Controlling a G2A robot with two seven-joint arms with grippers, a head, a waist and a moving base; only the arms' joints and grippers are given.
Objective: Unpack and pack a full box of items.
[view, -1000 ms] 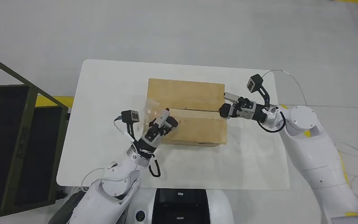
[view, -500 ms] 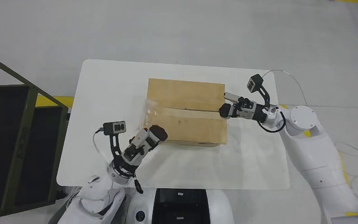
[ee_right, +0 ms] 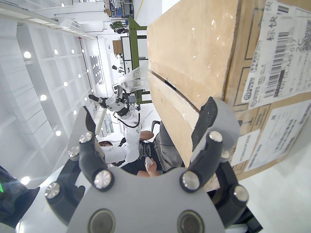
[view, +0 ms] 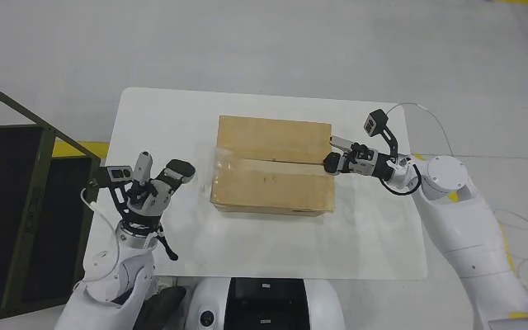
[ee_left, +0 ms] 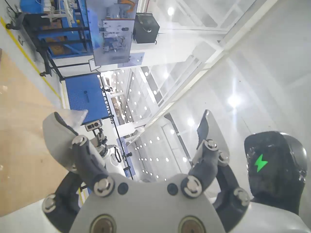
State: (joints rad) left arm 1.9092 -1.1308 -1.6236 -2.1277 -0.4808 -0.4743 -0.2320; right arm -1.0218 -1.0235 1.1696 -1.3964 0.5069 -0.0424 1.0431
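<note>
A closed cardboard box (view: 272,165) lies mid-table, its two top flaps meeting in a long seam. A strip of clear tape (view: 219,158) curls up from the seam's left end, also seen as clear tape (ee_right: 134,78) at the box's far end. My left gripper (view: 171,176) hangs open left of the box, clear of it and tilted upward. In the left wrist view this tape shows behind one fingertip of the left gripper (ee_left: 136,117). My right gripper (view: 332,153) is open at the seam's right end, one finger (ee_right: 209,117) against the box (ee_right: 189,37) edge.
The white table (view: 165,115) has bare room left of, in front of and right of the box. A dark, green-framed rack (view: 29,206) stands beside the table's left edge. Shipping labels (ee_right: 279,73) cover the box's right end face.
My left arm has drawn back from the box's front-left top to the table's left side and turned its gripper upward. The right arm has not moved.
</note>
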